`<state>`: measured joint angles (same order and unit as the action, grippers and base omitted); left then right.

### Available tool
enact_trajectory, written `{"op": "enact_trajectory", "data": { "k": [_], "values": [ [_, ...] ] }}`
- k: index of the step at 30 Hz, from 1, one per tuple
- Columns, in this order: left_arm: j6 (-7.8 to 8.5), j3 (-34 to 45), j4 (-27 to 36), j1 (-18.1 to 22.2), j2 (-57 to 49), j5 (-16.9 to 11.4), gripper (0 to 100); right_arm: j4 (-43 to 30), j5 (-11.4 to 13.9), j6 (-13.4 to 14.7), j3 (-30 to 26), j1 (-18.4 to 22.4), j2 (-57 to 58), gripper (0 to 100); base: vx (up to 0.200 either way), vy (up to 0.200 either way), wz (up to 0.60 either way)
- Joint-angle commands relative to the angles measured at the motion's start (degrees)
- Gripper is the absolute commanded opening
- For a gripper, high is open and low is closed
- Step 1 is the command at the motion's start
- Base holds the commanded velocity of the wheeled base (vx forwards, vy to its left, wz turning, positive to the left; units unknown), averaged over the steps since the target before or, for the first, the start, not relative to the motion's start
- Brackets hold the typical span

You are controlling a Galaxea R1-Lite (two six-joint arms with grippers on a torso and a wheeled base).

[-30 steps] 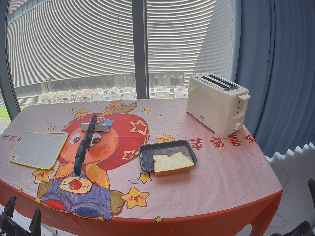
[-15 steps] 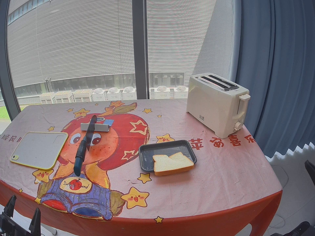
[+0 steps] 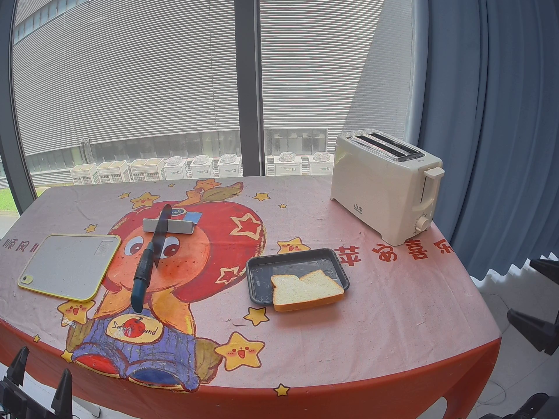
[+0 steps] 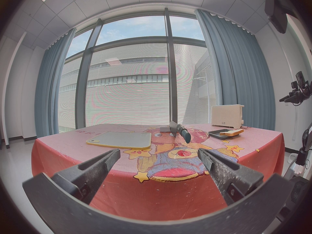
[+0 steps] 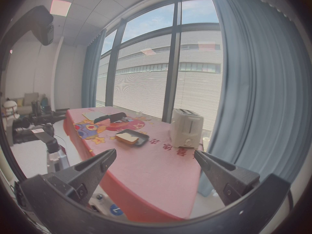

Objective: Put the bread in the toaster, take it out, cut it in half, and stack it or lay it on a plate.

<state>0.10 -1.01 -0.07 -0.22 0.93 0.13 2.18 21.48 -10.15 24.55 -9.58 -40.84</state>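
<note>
**Right gripper [image 3: 520,289] rises beside the table [image 3: 378,333]**

It has come up at the right edge, jaws wide apart; the left gripper [image 3: 45,363] sits low, also open. The bread slice [image 3: 304,289] lies over the dark tray's [image 3: 279,269] near rim. Pinch that raised edge lightly, then turn it upright for the toaster [image 3: 384,184].

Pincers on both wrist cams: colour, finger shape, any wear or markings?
Left pincer and right pincer look alike: matte dark grey, two wedge-shaped fingers tapering to blunt tips, a small screw near each base, on a curved dark crossbar. Pale scuffs speckle the fingers.
</note>
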Motion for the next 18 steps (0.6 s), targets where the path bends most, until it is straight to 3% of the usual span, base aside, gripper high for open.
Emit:
{"op": "enact_trajectory", "data": {
  "k": [1, 6, 11, 18],
  "values": [
    [-0.01, 0.9, 0.0, 0.0, 0.0, 0.0, 100, 0.2, 0.0, 4.2, -0.3, -4.6, -2.4, 100, 0.0, 0.0, 0.0],
    [-0.01, 0.9, 0.0, 0.0, 0.0, 0.0, 100, 0.5, -0.1, 6.2, -0.1, -8.5, -2.1, 100, 0.0, 0.0, 0.0],
    [-0.01, 0.9, 0.0, 0.0, 0.0, 0.0, 100, 0.5, -0.1, 10.9, 0.0, -12.5, -1.9, 100, 0.0, 0.0, 0.0],
    [-0.01, 0.9, 0.0, 0.0, 0.0, 0.0, 100, 0.5, 0.0, 13.7, -1.3, -17.4, -2.4, 100, 0.0, 0.0, 0.0]
  ]
}}
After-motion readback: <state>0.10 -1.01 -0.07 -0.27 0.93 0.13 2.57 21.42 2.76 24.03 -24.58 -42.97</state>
